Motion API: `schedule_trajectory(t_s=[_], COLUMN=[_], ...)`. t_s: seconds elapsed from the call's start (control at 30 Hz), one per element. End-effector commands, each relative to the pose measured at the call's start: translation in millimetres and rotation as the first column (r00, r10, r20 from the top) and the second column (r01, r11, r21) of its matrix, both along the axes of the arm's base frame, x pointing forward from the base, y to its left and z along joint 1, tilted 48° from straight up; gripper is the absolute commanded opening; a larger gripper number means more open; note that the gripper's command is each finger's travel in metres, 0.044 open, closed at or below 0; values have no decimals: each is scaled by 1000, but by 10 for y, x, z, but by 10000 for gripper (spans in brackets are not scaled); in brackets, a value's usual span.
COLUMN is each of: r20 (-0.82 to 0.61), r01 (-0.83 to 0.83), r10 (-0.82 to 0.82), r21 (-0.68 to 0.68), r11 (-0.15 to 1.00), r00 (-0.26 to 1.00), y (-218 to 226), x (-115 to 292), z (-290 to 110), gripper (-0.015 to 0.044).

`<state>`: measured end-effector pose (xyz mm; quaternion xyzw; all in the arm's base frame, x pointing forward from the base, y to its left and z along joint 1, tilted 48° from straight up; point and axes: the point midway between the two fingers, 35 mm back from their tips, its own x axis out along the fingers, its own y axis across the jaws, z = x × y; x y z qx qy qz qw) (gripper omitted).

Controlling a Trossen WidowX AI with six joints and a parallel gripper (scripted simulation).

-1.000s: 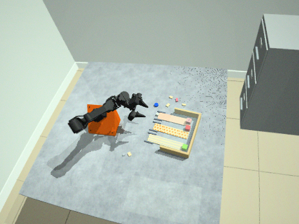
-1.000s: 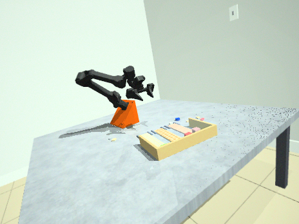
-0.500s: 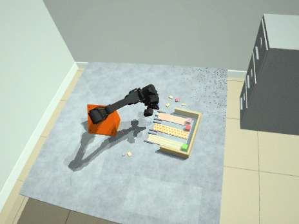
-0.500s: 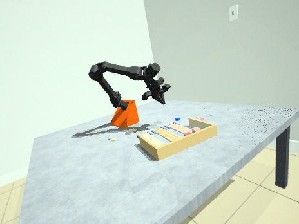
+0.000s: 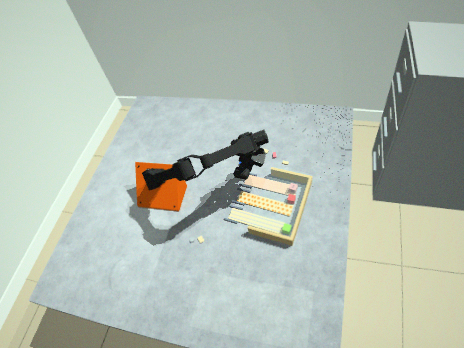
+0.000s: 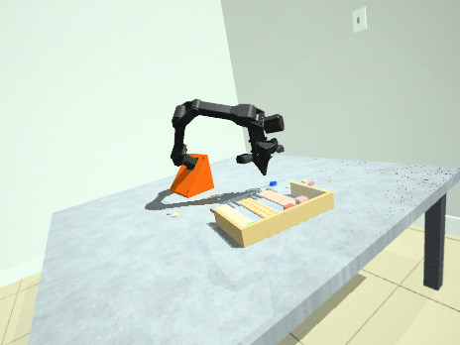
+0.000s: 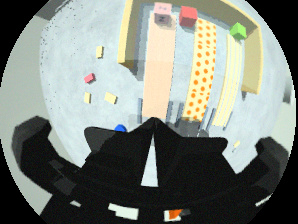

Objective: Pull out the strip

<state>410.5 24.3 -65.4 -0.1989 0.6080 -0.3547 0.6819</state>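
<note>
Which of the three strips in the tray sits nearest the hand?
The plain peach strip carrying the pink cube; the orange dotted and pale yellow strips lie farther from the hand.

readable text: none in any view
pink cube (image 7: 162,15): dark mark on its top face, too blurred to read
red cube (image 7: 188,15): no legible marking
green cube (image 7: 238,30): no legible marking
strips: dotted pattern on the orange strip (image 7: 201,70), no letters or numbers
cabinet (image 5: 425,145): no readable label
wall plate (image 6: 360,19): blank
</note>
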Motion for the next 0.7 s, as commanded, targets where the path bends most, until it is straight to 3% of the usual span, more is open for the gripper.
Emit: schedule_trajectory(t_s=[0.0,0.67], r20=[-22,-22], r01=[46,46], r10=[-46,-46], r21=[-8,-7], r11=[999,999], r00=[999,999], y=[-18,-230], x=[-15,-8], z=[-58,-253], gripper=[0,0])
